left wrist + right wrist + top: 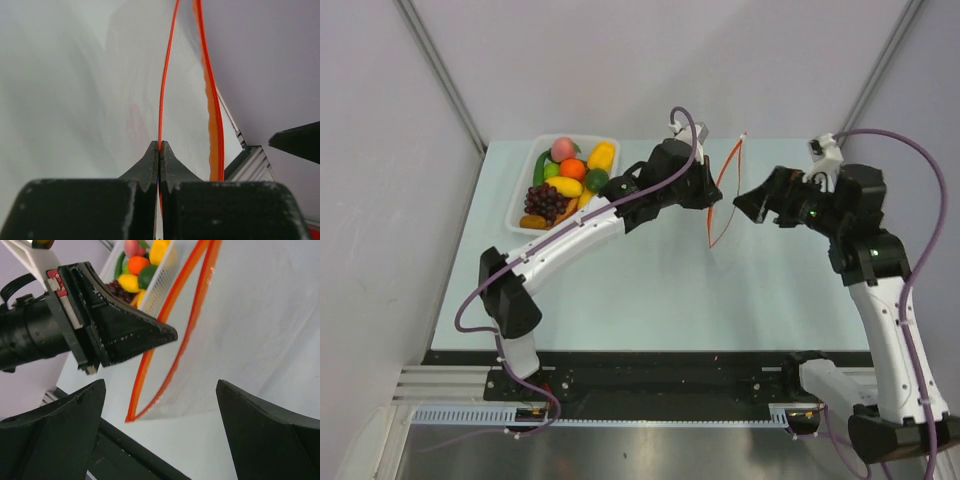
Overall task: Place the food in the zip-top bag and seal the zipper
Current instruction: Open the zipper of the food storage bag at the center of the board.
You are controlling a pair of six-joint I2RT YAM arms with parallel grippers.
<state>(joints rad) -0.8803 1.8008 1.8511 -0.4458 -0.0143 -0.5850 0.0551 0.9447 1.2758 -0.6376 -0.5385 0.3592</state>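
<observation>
The clear zip-top bag [240,325] hangs above the table with its mouth parted. Its zipper [725,180] shows as a red-orange loop. My left gripper [713,195] is shut on one lip of the zipper [162,90]; the other lip [212,110] bows away to the right. My right gripper [740,205] is open and empty, just right of the bag's mouth and apart from it. In the right wrist view its gripper [160,382] frames the zipper's lower corner [135,410] and the left gripper [125,335]. The food [568,178] lies piled in the tray.
The white tray [517,200] stands at the table's back left, beside the left arm's forearm; it also shows in the right wrist view [162,280] with food [137,265] in it. Grey walls close in the table's back and sides.
</observation>
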